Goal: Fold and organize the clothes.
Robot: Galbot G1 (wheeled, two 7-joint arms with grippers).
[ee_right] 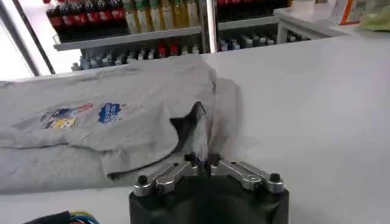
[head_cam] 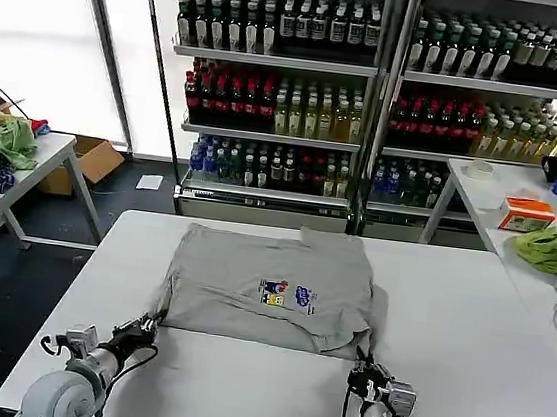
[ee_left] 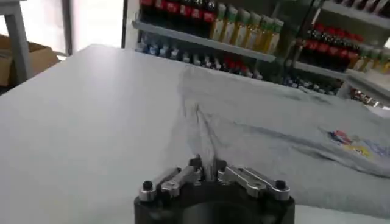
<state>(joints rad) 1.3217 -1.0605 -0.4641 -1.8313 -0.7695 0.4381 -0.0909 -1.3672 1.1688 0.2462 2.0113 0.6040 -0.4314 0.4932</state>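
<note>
The grey T-shirt (head_cam: 275,287) lies flat mid-table (head_cam: 447,318), print up, partly folded. My left gripper (head_cam: 144,329) pinches its near left corner and my right gripper (head_cam: 366,371) its near right corner, fingers closed on cloth. To fold well, I'd lift both corners together, evenly, and carry them straight toward the far edge.

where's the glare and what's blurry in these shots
Head view: bright window glare upper left, T-shirt sharp. Left wrist view: shelves of bottles soft, left gripper shut on the shirt hem. Right wrist view: right gripper pinches cloth, background bottles blurred.
</note>
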